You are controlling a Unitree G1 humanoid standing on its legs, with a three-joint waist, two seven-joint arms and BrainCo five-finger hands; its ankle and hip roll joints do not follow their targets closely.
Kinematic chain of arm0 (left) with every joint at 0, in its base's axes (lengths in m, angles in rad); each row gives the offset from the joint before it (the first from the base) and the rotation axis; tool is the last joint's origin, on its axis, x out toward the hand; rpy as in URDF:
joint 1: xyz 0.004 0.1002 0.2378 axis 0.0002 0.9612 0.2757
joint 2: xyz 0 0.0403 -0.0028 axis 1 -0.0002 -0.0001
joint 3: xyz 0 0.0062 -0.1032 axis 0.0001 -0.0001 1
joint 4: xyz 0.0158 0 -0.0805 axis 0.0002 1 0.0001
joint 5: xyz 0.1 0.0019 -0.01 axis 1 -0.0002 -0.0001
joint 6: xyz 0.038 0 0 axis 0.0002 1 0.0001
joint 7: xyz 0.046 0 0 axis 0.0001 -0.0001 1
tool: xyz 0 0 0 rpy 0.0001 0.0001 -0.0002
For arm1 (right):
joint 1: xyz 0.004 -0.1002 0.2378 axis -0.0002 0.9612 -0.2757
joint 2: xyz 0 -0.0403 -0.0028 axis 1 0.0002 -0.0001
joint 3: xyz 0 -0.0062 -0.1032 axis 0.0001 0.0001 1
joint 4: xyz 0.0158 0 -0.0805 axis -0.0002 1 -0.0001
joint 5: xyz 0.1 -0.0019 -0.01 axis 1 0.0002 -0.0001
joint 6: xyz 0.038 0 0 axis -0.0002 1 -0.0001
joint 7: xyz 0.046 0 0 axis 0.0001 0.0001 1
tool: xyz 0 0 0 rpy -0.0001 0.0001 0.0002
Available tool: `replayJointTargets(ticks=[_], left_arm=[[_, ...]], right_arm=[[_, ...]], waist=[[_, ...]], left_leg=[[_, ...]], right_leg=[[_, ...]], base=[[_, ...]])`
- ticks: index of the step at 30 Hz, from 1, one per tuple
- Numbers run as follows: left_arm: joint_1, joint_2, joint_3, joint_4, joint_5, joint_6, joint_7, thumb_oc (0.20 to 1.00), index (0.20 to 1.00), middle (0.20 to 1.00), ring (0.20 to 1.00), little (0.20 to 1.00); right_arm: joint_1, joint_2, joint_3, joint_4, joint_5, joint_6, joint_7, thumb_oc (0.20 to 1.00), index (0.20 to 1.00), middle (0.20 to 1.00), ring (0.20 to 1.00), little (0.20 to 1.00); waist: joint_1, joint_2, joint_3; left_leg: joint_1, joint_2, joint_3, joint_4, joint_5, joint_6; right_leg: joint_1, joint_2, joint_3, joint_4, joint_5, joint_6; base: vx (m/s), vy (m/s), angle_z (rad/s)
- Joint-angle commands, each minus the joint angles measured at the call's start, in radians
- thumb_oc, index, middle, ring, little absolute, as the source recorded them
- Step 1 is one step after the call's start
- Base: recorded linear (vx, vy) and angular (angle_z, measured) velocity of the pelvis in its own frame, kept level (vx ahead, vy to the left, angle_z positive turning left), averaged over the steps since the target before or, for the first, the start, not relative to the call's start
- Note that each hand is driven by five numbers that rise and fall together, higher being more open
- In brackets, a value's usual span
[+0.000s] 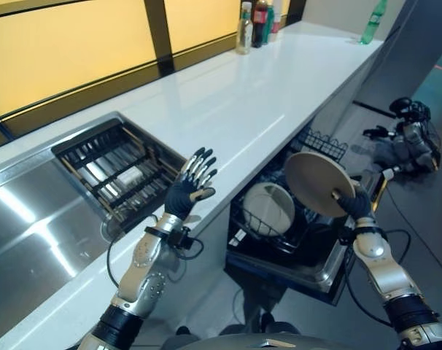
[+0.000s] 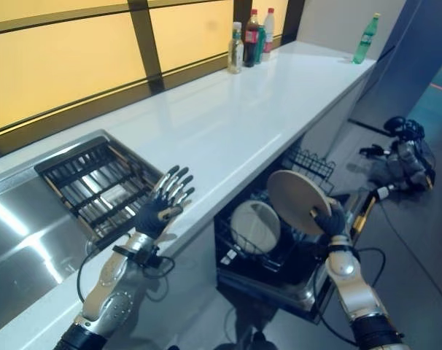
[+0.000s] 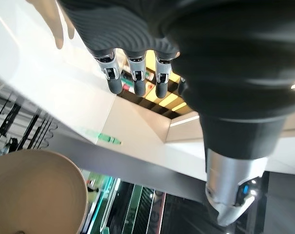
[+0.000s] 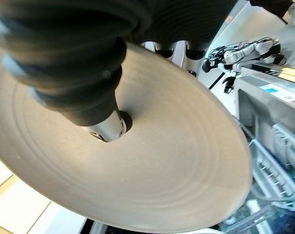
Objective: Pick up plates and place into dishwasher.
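White worktop runs long under an amber-lit window with dark frames, and at its near end a stainless steel sink is let into it, with one dark wire rack sitting in the basin's far part. At the far back edge I count four bottles standing close together, and one green bottle stands alone at the far corner. Below the worktop's front edge the open dishwasher has its black wire basket pulled out, and one round white plate stands on edge in it. My right hand is closed on a second plate, a beige round plate, with the thumb pressed on the face near the middle and the fingers behind it. I hold that plate in the air above the basket, just beside the white one, tilted nearly on edge, its face turned towards the worktop and me, its rim running up and away from the hand. My left hand is raised over the worktop's front edge beside the sink, fingers straight and spread, holding nothing. On the floor past the dishwasher lies a dark heap of equipment.
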Motion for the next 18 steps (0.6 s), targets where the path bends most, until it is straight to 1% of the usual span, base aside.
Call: replayJointTargets(ticks=[1,3,5,7,8,9,13,15,18], left_arm=[[0.045,0.055,-0.024,-0.058,-0.017,0.012,-0.145,1.000,1.000,1.000,1.000,1.000],[0.066,0.070,-0.045,-0.064,-0.048,0.043,-0.224,1.000,1.000,1.000,1.000,1.000],[0.082,0.076,-0.085,-0.047,-0.022,0.056,-0.275,1.000,1.000,1.000,1.000,1.000],[0.083,0.075,-0.132,0.009,-0.044,0.073,-0.245,1.000,1.000,1.000,1.000,1.000],[0.082,0.065,-0.148,0.062,-0.057,0.082,-0.252,1.000,1.000,1.000,1.000,1.000],[0.081,0.054,-0.162,0.126,-0.052,0.074,-0.277,1.000,1.000,1.000,1.000,1.000],[0.072,0.049,-0.207,0.270,0.025,0.027,-0.306,1.000,1.000,1.000,1.000,1.000],[0.070,0.046,-0.210,0.323,0.030,0.017,-0.317,1.000,1.000,1.000,1.000,1.000],[0.071,0.062,-0.201,0.376,0.080,-0.010,-0.328,1.000,1.000,1.000,1.000,1.000]], right_arm=[[-0.179,-0.036,-0.009,0.007,-0.010,-0.051,-0.052,0.200,0.200,0.200,0.200,0.200],[-0.188,-0.045,-0.010,0.026,0.019,-0.058,-0.059,0.200,0.200,0.200,0.200,0.200],[-0.201,-0.049,-0.016,0.057,0.055,-0.076,-0.058,0.200,0.200,0.200,0.200,0.200],[-0.226,-0.053,-0.008,0.082,0.063,-0.083,-0.072,0.200,0.200,0.200,0.200,0.200],[-0.238,-0.050,0.001,0.089,0.070,-0.086,-0.086,0.200,0.200,0.200,0.200,0.200],[-0.250,-0.046,0.007,0.099,0.071,-0.090,-0.098,0.200,0.200,0.200,0.200,0.200],[-0.299,-0.044,0.021,0.143,0.068,-0.093,-0.122,0.200,0.200,0.200,0.200,0.200],[-0.317,-0.043,0.029,0.162,0.056,-0.086,-0.137,0.200,0.200,0.200,0.200,0.200],[-0.356,-0.050,0.032,0.192,0.049,-0.076,-0.163,0.200,0.200,0.200,0.200,0.200]], waist=[[0.051,-0.020,0.024],[0.059,-0.021,0.032],[0.065,-0.023,0.040],[0.065,-0.024,0.046],[0.064,-0.028,0.050],[0.064,-0.033,0.054],[0.065,-0.045,0.065],[0.066,-0.047,0.068],[0.072,-0.048,0.087]], left_leg=[[-0.097,-0.028,-0.027,0.153,-0.142,0.085],[-0.104,-0.006,-0.031,0.154,-0.131,0.077],[-0.113,0.008,-0.039,0.158,-0.122,0.067],[-0.121,0.018,-0.039,0.161,-0.115,0.059],[-0.123,0.025,-0.037,0.162,-0.113,0.057],[-0.126,0.032,-0.034,0.166,-0.112,0.055],[-0.141,0.056,-0.023,0.177,-0.107,0.043],[-0.147,0.063,-0.021,0.180,-0.104,0.040],[-0.175,0.072,-0.031,0.205,-0.105,0.033]], right_leg=[[-0.021,-0.064,-0.035,0.064,0.027,0.071],[-0.016,-0.047,-0.050,0.068,0.006,0.064],[-0.007,-0.034,-0.063,0.063,-0.009,0.060],[-0.005,-0.026,-0.069,0.060,-0.013,0.059],[-0.006,-0.025,-0.072,0.061,-0.017,0.059],[-0.006,-0.023,-0.074,0.061,-0.019,0.059],[-0.005,-0.017,-0.074,0.052,-0.016,0.063],[-0.007,-0.013,-0.072,0.050,-0.016,0.061],[-0.018,-0.008,-0.066,0.057,-0.020,0.056]], base=[[0.03,-0.210,0.17],[0.05,-0.179,0.11],[0.05,-0.152,0.08],[0.03,-0.129,0.12],[0.03,-0.152,0.03],[0.03,-0.151,-0.01],[0.03,-0.166,0.01],[0.03,-0.120,0.02],[0.00,-0.109,-0.03]])
